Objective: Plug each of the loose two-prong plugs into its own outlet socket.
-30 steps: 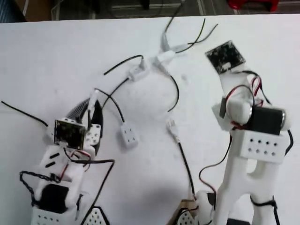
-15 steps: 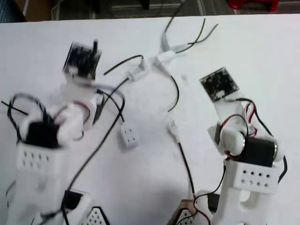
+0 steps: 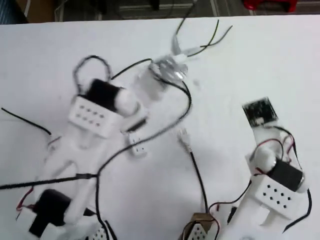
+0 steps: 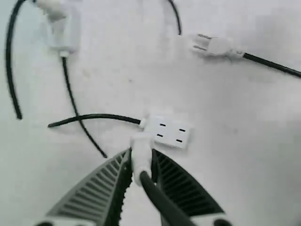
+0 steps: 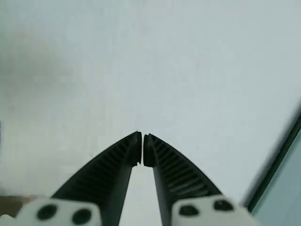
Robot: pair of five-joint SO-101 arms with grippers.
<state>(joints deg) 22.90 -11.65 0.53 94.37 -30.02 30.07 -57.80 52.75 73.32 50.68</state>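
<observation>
Even, diffuse light is falling from above, and the white table (image 3: 260, 55) is glowing bright with no hard glare. The room floor (image 3: 125, 7) far beyond the claws is lying dim.

Ahead of the left claw (image 4: 141, 159) the surface is looking dimmer, and thin, soft-edged shadows are hugging the outlet socket (image 4: 171, 133) and the black cable (image 4: 94, 117). The plug (image 4: 140, 146) pinched in that claw is washing out to near-white where light is hitting it.

Around the right claw (image 5: 142, 148) the surface is shading from bright near the tips to a duller patch farther ahead and off to 1 side. Its 2 ribbed fingers (image 5: 117, 165) are catching a faint sheen.
</observation>
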